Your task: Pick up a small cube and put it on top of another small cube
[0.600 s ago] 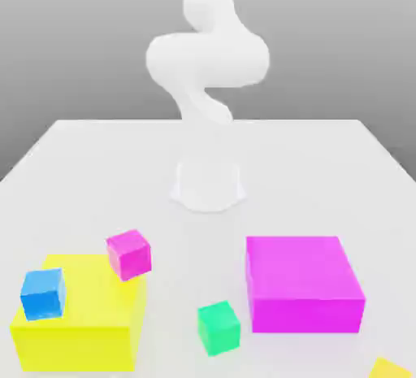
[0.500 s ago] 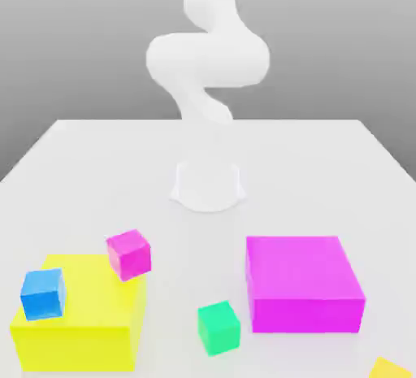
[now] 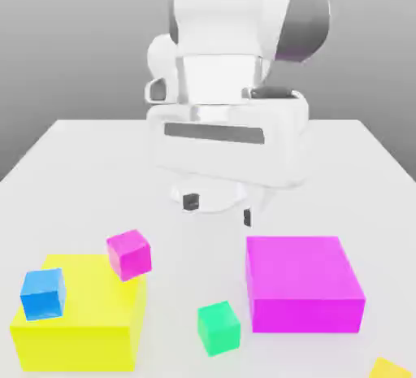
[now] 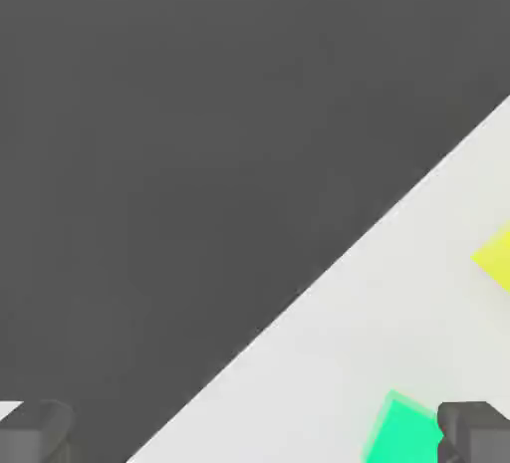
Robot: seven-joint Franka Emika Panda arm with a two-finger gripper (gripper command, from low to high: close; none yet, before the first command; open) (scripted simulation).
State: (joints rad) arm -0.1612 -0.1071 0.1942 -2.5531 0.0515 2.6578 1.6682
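With claw (image 3: 219,209) spread and empty above the table (image 3: 97,165), approx. behind the green cube (image 3: 218,328), which sits near-centre just left of the magenta block (image 3: 302,283), the arm should centre over it, square the jaws to its faces, then descend.

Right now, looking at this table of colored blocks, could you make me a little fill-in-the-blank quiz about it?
1. The small blue cube sits on top of the big ____ block.
2. The small green cube rests directly on the ____.
3. The gripper has its fingers ____.
4. The big block at the exterior view's right is ____.

Missing words: yellow; table; open; magenta
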